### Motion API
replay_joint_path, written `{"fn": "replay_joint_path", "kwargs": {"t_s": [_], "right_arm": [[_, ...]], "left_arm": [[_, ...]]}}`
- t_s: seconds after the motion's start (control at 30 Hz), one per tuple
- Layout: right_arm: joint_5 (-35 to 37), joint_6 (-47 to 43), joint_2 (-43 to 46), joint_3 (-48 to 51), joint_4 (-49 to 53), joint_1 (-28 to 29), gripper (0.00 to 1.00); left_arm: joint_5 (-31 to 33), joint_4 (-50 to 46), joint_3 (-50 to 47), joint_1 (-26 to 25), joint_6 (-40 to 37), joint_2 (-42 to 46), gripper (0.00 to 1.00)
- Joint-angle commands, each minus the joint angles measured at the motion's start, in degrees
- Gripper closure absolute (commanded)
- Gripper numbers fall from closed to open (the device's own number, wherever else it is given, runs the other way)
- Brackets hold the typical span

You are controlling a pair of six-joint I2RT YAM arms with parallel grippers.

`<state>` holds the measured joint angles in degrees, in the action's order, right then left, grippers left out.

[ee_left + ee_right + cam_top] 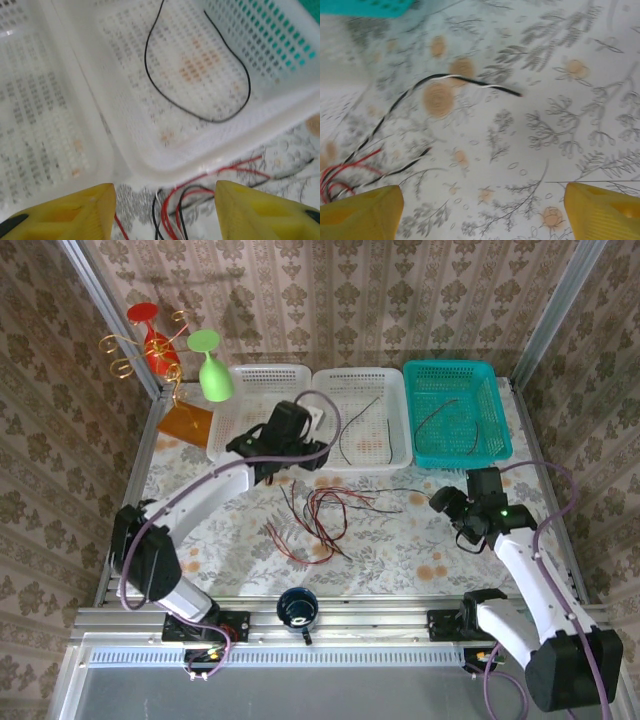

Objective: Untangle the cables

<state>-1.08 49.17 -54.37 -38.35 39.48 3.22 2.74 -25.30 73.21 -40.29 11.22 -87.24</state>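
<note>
Red and black cables (318,515) lie tangled on the table (450,560) just before the white basket (370,463), left gripper (165,220) spread and empty over them, right gripper (480,210) spread beside a loose black end (515,93), so it's the picking-out stage, I'd say, and next it's one strand pinched alone

Two white baskets (270,369), teal basket (450,364), dark mug (297,608), green goblet (210,368)

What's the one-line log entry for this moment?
left tool: open, empty, by middle basket | right tool: open, empty | cables: tangled on table
</note>
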Motion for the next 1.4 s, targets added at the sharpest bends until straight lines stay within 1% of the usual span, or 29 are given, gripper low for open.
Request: {"fn": "replay_joint_path", "kwargs": {"t_s": [0.0, 0.07, 0.17, 0.27, 0.4, 0.47, 0.6, 0.73, 0.77, 0.87, 1.13, 1.37], "right_arm": [[4.66, 10.35, -4.74, -0.07, 0.96, 0.20, 0.17], [4.25, 12.66, -8.07, -1.53, 0.56, 0.21, 0.19], [5.80, 14.93, -11.86, -4.64, 1.12, 0.12, 0.20], [8.70, 15.99, -13.82, -6.75, 1.05, -0.35, 0.23], [8.64, 19.15, -16.65, -7.86, -0.30, -2.38, 0.29], [7.49, 21.38, -18.52, -8.23, -0.76, -3.26, 0.32], [3.32, 23.44, -22.06, -8.29, -5.18, -4.16, 0.34], [2.43, 24.92, -24.99, -9.72, -6.08, -4.41, 0.36], [2.04, 25.45, -27.12, -9.88, -6.45, -4.52, 0.36], [1.10, 27.73, -29.52, -10.25, -6.69, -4.87, 0.40], [1.69, 30.64, -32.27, -9.97, -6.33, -5.03, 0.41], [0.47, 32.93, -31.86, -9.34, -6.02, -5.33, 0.35]], "left_arm": [[-0.02, 2.73, -5.14, -0.92, 3.62, 5.48, 0.45], [1.01, 3.12, -7.88, -1.57, 4.29, 7.50, 0.45], [1.43, 3.47, -10.13, -2.47, 5.16, 9.14, 0.45], [2.33, 4.38, -11.57, -3.65, 4.77, 10.06, 0.46], [1.84, 5.26, -12.61, -4.09, 5.79, 9.95, 0.46], [1.65, 5.35, -12.61, -4.31, 6.01, 9.60, 0.46], [2.09, 5.80, -12.94, -4.63, 6.27, 9.63, 0.46], [2.48, 5.69, -13.50, -4.67, 6.09, 9.72, 0.46], [2.53, 5.57, -13.66, -4.63, 6.09, 9.79, 0.46], [2.43, 5.45, -14.09, -4.78, 6.17, 9.90, 0.46], [2.88, 4.90, -14.45, -4.79, 6.38, 10.51, 0.46], [2.62, 4.91, -14.04, -4.79, 6.94, 10.04, 0.46]]}}
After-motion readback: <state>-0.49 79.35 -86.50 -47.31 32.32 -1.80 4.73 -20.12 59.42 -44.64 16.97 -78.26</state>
